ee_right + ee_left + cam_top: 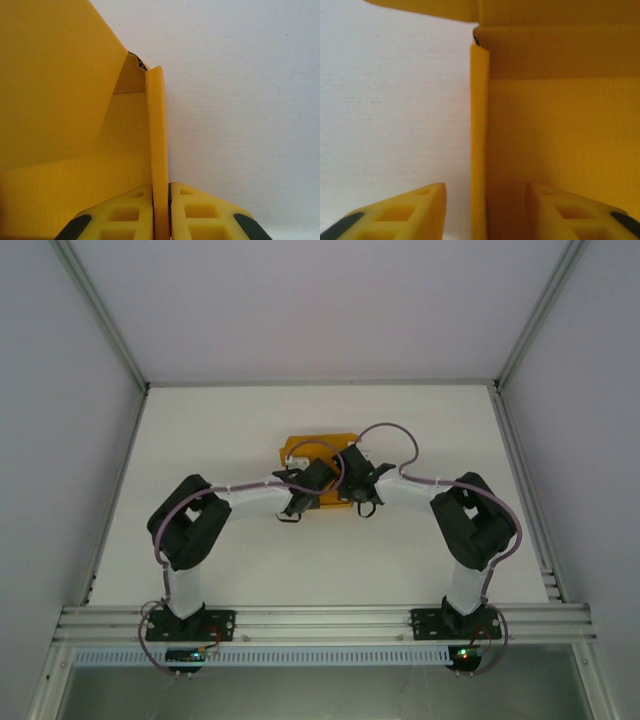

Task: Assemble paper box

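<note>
The paper box [300, 448] sits half-built near the middle of the white table [220, 440], a little toward the far side, with both arms reaching in from its left and right sides. It's orange-yellow card, with its side walls standing up from a flat floor.

From the right wrist, the right gripper [161, 197] has its yellow fingers [192, 207] pinched flat against either face of one upright side wall, with no gap showing. The box floor and a sloping flap lie to the left of that wall, bare table to its right.

From the left wrist, the left gripper [486, 200] straddles the opposite upright wall with its jaws parted about halfway. Neither finger [427, 205] touches the card. The box interior lies to the right of that wall.
</note>
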